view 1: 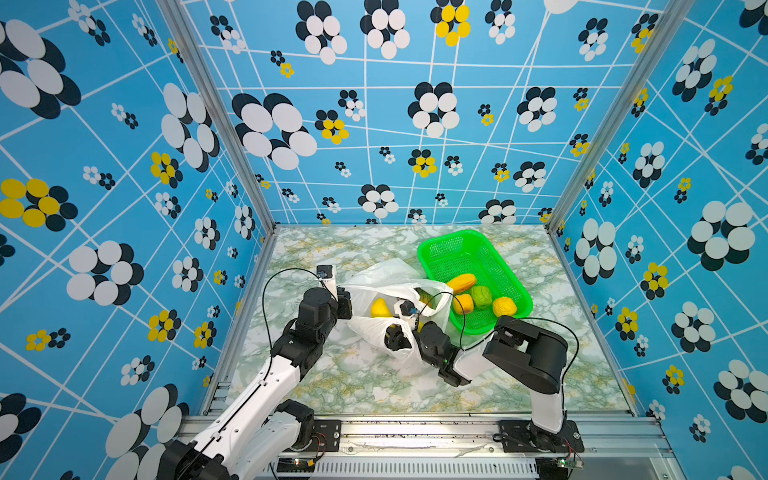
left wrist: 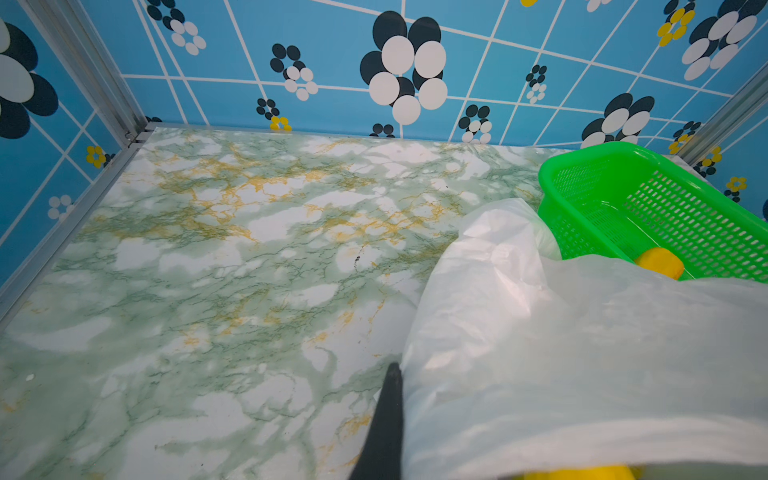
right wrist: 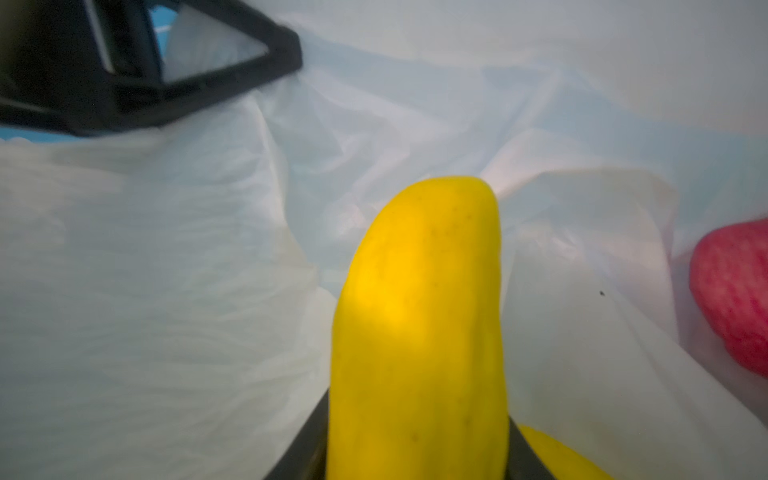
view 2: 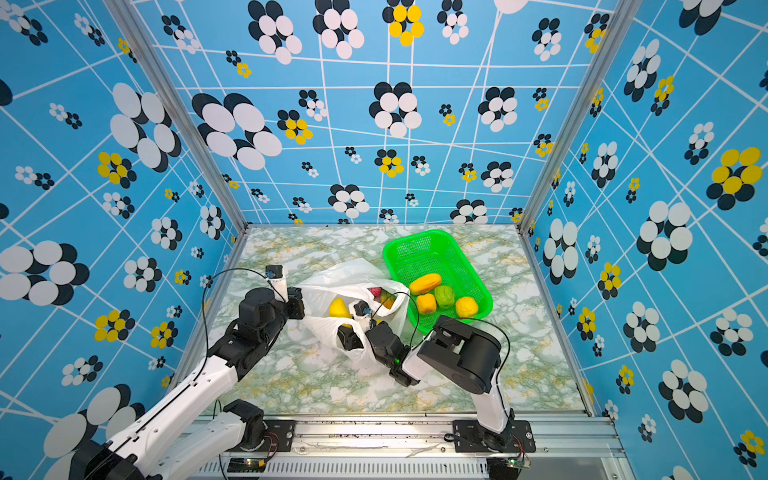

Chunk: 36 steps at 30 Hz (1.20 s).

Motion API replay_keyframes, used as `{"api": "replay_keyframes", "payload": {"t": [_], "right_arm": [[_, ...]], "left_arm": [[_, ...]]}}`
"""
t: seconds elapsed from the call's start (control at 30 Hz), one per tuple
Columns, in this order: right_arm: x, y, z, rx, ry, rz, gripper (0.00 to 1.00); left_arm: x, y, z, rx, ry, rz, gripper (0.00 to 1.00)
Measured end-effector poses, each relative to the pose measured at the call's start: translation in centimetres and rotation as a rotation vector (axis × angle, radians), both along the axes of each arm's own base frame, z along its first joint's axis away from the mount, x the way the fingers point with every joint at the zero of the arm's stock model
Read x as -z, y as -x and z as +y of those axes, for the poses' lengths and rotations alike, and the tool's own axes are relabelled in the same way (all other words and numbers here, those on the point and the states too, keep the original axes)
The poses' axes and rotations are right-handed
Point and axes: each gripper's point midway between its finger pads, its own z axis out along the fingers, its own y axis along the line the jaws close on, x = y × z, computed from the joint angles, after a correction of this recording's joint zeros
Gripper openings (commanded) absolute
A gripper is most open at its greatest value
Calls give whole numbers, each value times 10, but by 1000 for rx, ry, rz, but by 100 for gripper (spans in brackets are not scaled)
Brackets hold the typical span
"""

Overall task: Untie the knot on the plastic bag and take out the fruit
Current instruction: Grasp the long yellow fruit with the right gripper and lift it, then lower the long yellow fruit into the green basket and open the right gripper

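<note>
Counter [view 1: 332, 386]: green-and-white marble pattern, both arm bases along the near edge.
Right claw [view 1: 392, 332]: inside the mouth of the plastic bag [view 1: 374, 274], near the middle of the counter; jaws partly spread and clamped on a yellow fruit [right wrist: 419, 311].
Yellow fruit: long and smooth, jutting out past the dark fingers [right wrist: 305, 453] in the right wrist view, with bag film on all sides.
Second yellow piece [right wrist: 557, 457]: just beside the held one, mostly hidden.
Left claw [view 1: 347, 305]: at the bag's left side, pressed together on the bag's rim; in the left wrist view plastic drapes over one side, with one black finger [left wrist: 386, 419] left bare.
Plastic bag: crinkled white film at the centre of the counter, between the two claws, mouth gaping upward; right side touching the basket's long wall.
Pinkish-red fruit [view 2: 375, 291]: inside the bag, toward its far right side.
Striped fruit [view 2: 387, 299]: green and orange, just beside the pinkish-red one, also inside the bag.
Green mesh basket [view 1: 453, 233]: toward the far right corner of the counter, set slantwise.
Basket contents: four fruits at its nearer end: long orange-yellow fruit [view 1: 461, 282], small orange fruit [view 1: 462, 304], green fruit [view 1: 481, 296], knobbly yellow fruit [view 1: 504, 306].
</note>
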Motion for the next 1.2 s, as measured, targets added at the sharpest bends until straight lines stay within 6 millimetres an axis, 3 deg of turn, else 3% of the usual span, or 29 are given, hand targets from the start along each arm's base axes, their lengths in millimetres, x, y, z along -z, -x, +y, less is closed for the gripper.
{"api": "replay_keyframes", "payload": {"t": [0.17,0.4,0.73,0.93,1.07,1.2], "right_arm": [[-45,3,-3,-9,-38,-58,35],[-116,5,-14,9,-11,-129,35],[-138,27,-62,37,119,-184,34],[-168,22,-119,223,142,-240,31],[-169,-9,-184,458,184,-205,27],[-156,-38,-256,698,217,-121,28]], "left_arm": [[-9,2,1,1,11,-28,0],[-12,4,0,8,15,-37,0],[-13,6,0,15,21,-46,0],[-10,5,-2,21,20,-37,0],[-10,6,-3,29,23,-36,0],[-10,6,-3,29,23,-36,0]]}}
